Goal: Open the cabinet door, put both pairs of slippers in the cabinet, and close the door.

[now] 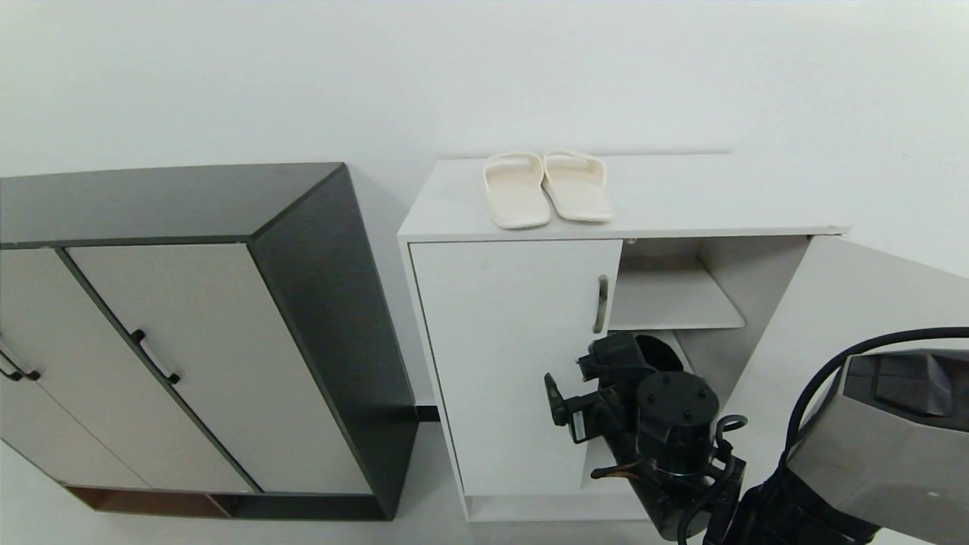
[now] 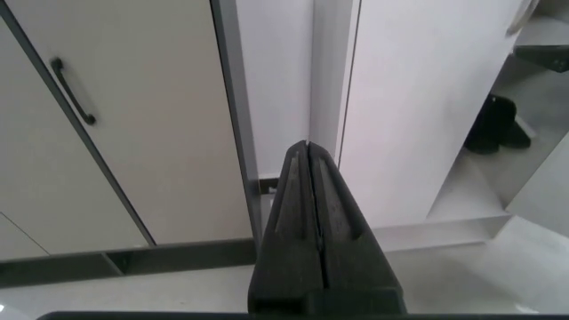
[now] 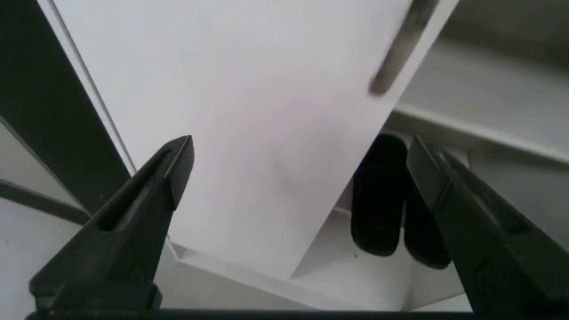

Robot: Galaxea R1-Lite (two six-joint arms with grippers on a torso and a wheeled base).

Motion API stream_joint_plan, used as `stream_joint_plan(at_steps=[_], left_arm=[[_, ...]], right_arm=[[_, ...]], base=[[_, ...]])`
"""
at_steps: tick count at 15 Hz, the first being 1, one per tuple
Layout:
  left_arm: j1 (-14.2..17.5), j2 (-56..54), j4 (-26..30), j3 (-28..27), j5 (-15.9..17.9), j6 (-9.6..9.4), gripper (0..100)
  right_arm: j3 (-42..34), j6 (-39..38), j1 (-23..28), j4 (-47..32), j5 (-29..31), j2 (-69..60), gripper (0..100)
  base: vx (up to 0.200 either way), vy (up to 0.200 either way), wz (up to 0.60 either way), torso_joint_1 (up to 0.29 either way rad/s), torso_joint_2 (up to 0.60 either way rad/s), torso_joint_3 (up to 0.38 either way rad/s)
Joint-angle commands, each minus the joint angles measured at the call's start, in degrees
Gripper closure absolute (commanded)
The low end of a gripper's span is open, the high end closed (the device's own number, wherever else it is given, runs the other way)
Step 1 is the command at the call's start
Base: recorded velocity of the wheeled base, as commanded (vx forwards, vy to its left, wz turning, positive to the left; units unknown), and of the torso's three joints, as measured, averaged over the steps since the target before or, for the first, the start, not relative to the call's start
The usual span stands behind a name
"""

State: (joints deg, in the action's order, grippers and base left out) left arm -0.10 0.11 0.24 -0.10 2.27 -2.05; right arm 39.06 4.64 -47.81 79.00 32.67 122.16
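A cream pair of slippers (image 1: 546,187) lies side by side on top of the white cabinet (image 1: 681,197). The cabinet's right door (image 1: 848,303) stands swung open; its left door (image 1: 507,356) is closed. A black pair of slippers (image 1: 666,352) (image 3: 391,200) (image 2: 500,124) sits on the lower shelf inside, partly hidden by my right arm. My right gripper (image 1: 606,356) (image 3: 300,149) is open and holds nothing, just in front of the opening by the closed door's edge. My left gripper (image 2: 308,156) is shut and holds nothing, low before the gap between the two cabinets.
A dark cabinet (image 1: 303,303) with pale doors and black handles (image 2: 73,91) stands left of the white one. An upper shelf (image 1: 666,299) inside the white cabinet is bare. The closed door carries a metal handle (image 1: 602,303) (image 3: 400,49). A white wall runs behind.
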Motion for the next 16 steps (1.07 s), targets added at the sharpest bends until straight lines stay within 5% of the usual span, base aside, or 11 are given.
stream_joint_plan(at_steps=[1,16], left_arm=[[0.01,-0.02,0.02,0.01,0.02,0.03,100],[0.01,-0.02,0.02,0.01,0.02,0.11,100]], right_arm=[[-0.21,0.01,0.0,0.11,0.02,-0.17,0],[-0.39,-0.34,0.53,0.11,-0.24,-0.35,0]], base=[[0.0,0.0,0.0,0.188,-0.51,-0.31],[0.0,0.0,0.0,0.235,-0.55,-0.318]])
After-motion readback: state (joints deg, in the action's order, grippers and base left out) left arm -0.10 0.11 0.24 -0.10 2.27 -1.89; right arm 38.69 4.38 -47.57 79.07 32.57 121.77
